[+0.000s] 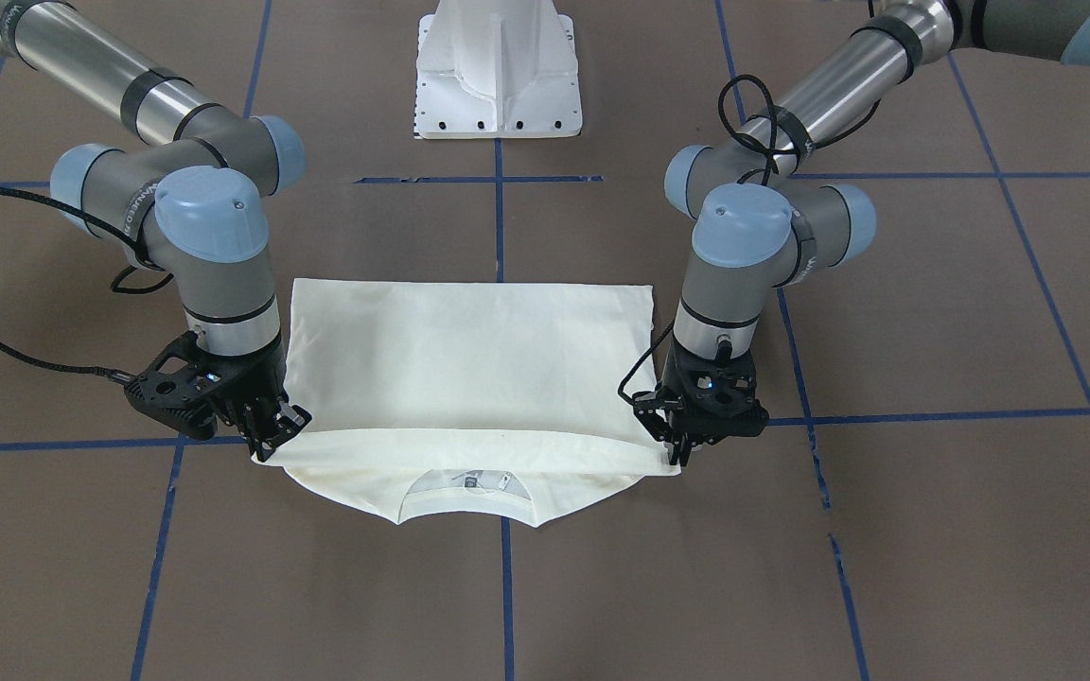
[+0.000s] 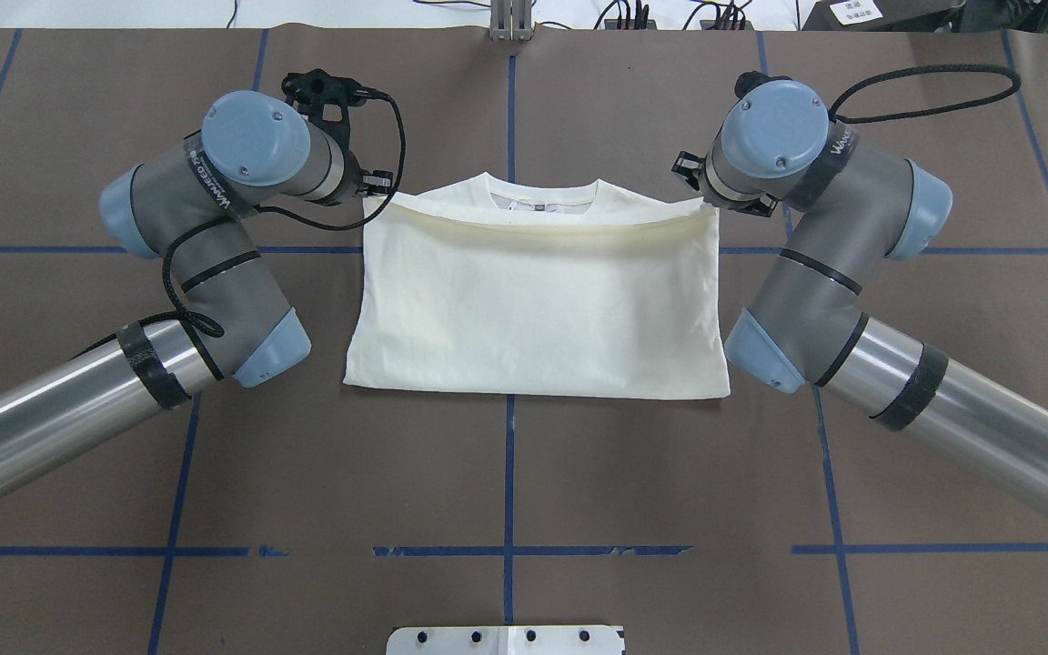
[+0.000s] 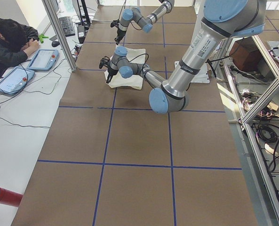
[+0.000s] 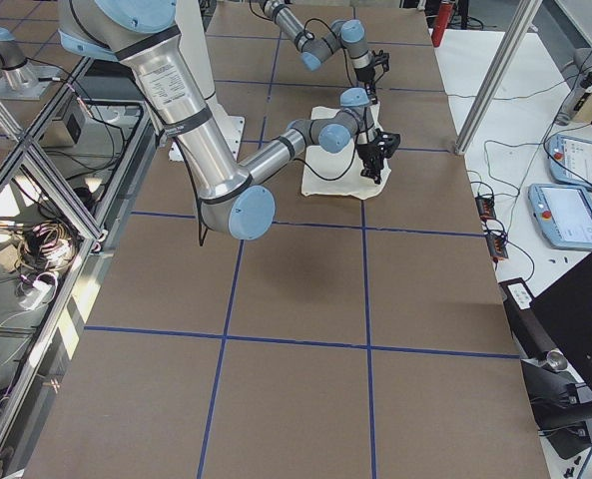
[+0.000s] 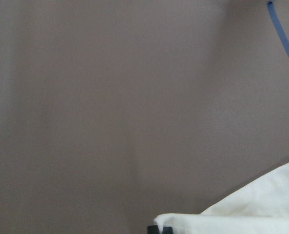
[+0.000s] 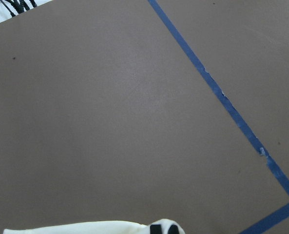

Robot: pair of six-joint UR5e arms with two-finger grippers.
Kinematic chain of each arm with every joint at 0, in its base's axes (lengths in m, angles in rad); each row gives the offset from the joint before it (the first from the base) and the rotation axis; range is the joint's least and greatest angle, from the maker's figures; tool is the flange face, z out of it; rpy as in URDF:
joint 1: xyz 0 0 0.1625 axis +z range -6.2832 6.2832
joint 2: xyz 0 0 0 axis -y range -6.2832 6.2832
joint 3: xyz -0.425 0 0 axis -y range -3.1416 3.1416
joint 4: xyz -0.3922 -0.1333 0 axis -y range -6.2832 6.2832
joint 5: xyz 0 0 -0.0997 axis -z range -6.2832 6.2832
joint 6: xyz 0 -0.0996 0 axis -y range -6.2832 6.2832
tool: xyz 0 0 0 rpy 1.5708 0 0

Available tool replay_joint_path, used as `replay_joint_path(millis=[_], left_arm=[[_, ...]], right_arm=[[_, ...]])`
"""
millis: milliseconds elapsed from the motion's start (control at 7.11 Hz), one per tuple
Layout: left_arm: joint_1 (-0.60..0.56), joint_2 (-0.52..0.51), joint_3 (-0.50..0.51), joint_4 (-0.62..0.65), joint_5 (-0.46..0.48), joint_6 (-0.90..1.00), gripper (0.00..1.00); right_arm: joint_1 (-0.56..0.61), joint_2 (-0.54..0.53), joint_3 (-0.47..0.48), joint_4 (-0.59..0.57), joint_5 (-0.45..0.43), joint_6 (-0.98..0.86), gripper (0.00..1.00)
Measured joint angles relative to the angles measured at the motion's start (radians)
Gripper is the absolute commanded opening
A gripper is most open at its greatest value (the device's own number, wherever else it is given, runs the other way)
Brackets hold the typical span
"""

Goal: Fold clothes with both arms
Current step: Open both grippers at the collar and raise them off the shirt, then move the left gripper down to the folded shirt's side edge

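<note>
The cream shirt (image 1: 469, 369) lies plain side up at the table's middle, folded in half, its near edge laid just short of the collar (image 1: 467, 492). My left gripper (image 1: 680, 452) is shut on one corner of that folded edge, at the front-facing view's right. My right gripper (image 1: 272, 437) is shut on the opposite corner. From overhead the shirt (image 2: 533, 300) is a neat rectangle between both arms, and the wrists hide the fingers. Each wrist view shows only a strip of cream cloth (image 5: 251, 214) (image 6: 86, 228) at its bottom edge, over brown table.
The white pedestal base (image 1: 498, 71) stands behind the shirt, on the robot's side. Blue tape lines (image 2: 509, 455) grid the brown table. A person (image 3: 10, 40) sits at a side desk with tablets, beyond the table's edge opposite the robot. A red cylinder (image 3: 5, 195) lies off the table.
</note>
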State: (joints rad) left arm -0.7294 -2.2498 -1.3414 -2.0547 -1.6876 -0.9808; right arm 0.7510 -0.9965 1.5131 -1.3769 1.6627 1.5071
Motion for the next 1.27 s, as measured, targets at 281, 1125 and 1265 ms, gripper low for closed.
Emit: replay_joint_path(millis=[281,1125,1265], left_arm=[[0.002,0.066,-0.084,-0.058,-0.018,0.027,1.00],[0.194,0.419,-0.389,-0.262,-0.030,-0.106,0.53],[0.229,0.425,-0.388,-0.276,-0.013,-0.137,0.53]], right_arm=[[0.014,0.002,0.012,0.006,0.011,-0.081,1.00],[0.025,0.002,0.048,0.021,0.018,-0.158,1.00],[0.025,0.002,0.048,0.021,0.019,-0.158,1.00]])
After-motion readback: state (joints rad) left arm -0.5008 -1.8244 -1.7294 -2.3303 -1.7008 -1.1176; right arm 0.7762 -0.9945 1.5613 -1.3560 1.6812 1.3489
